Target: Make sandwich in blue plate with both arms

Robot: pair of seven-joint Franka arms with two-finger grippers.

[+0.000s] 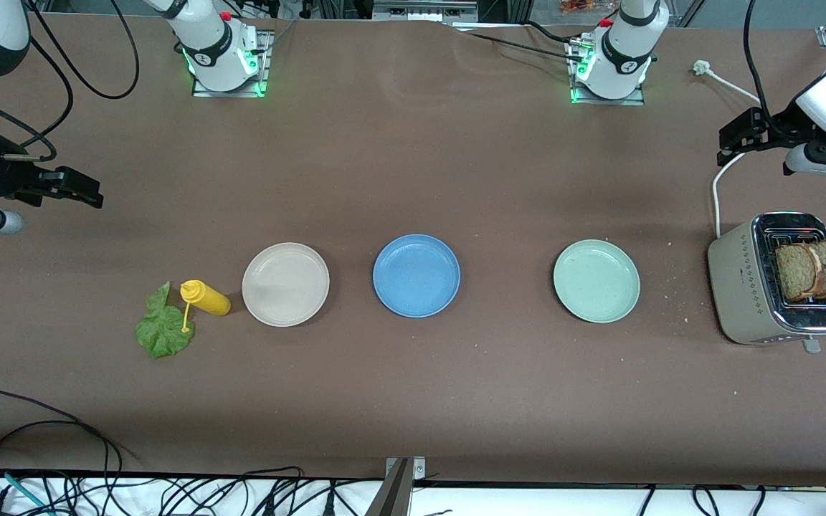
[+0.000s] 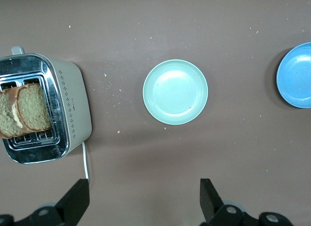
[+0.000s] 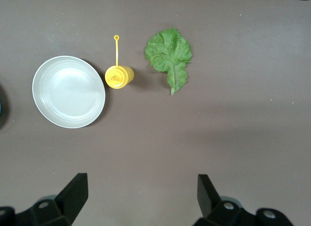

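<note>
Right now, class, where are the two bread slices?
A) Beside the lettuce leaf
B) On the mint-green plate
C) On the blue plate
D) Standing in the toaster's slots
D: both bread slices stand upright in the toaster at the left arm's end of the table; the blue plate holds nothing.

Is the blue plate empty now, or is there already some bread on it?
Empty. The blue plate shows only bare surface; both bread slices stand in the toaster.
</note>
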